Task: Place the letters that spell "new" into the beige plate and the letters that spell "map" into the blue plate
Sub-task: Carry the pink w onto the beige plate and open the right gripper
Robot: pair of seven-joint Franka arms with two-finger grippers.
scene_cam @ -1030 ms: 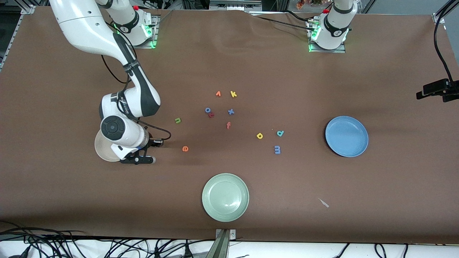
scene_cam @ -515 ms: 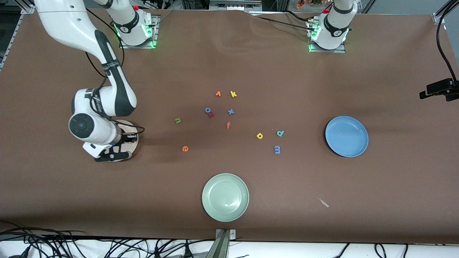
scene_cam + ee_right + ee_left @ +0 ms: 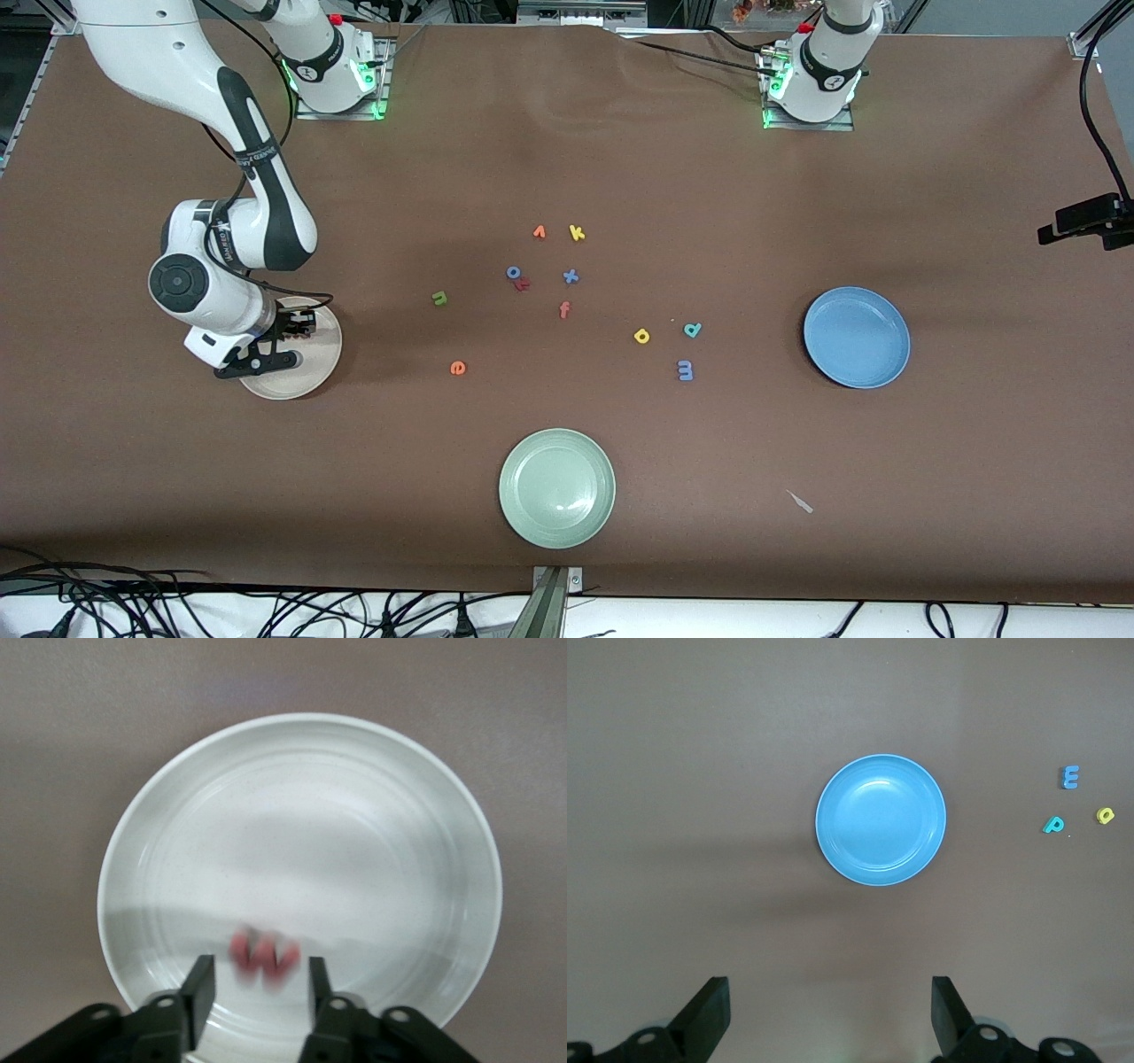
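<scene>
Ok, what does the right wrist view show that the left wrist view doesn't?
Only the right wrist view: the beige plate with the pinkish-red w blurred between the parted fingers of the right gripper, directly over the plate. Only the left wrist view: the blue plate, the blue m, teal p and yellow a, plus the open left gripper. Both show brown table.

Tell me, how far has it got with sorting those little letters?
Barely started. The right gripper is over the beige plate, fingers parted around the blurred pinkish w, apparently just let go. The n and e lie on the table. The m, a and p lie untouched, the blue plate empty. The left gripper waits open above it.
</scene>
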